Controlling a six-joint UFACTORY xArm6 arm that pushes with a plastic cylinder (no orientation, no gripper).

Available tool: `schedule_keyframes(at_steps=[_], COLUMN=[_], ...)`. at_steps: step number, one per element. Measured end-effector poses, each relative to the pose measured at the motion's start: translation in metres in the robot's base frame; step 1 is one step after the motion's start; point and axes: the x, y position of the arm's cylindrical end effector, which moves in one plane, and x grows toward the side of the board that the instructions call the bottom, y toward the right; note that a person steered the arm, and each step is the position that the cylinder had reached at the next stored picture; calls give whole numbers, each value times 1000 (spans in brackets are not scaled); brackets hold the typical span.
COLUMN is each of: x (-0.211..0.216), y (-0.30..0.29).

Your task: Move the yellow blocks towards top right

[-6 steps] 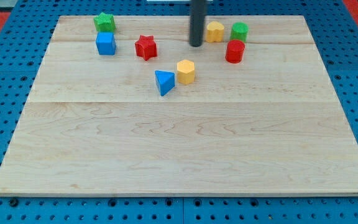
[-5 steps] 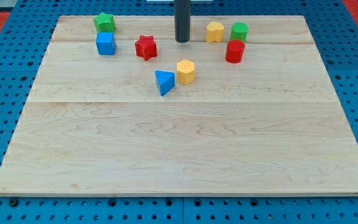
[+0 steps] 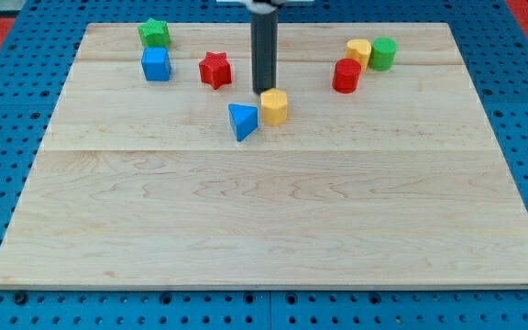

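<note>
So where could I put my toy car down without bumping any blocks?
The whole wooden board below the blue triangle and yellow block is bare, so put it there. The top strip is crowded: green star, blue cube, red star, my tip touching the yellow block, then red, yellow and green blocks bunched at right.

Yellow blocks: 2 — yellow hexagonal block (image 3: 274, 105), yellow rounded block (image 3: 358, 51)
Red blocks: 2 — red star block (image 3: 214, 70), red cylinder block (image 3: 346, 75)
Green blocks: 2 — green star block (image 3: 154, 33), green cylinder block (image 3: 382, 53)
Blue blocks: 2 — blue cube block (image 3: 156, 64), blue triangular block (image 3: 242, 121)
Wooden boards: 1 — light wooden board (image 3: 273, 220)
</note>
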Motion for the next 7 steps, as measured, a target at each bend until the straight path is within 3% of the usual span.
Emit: schedule_keyframes(at_steps=[1,2,3,4,6,7], x=[57,78,104,121,25,10], y=[-1,46,24,61,94,93])
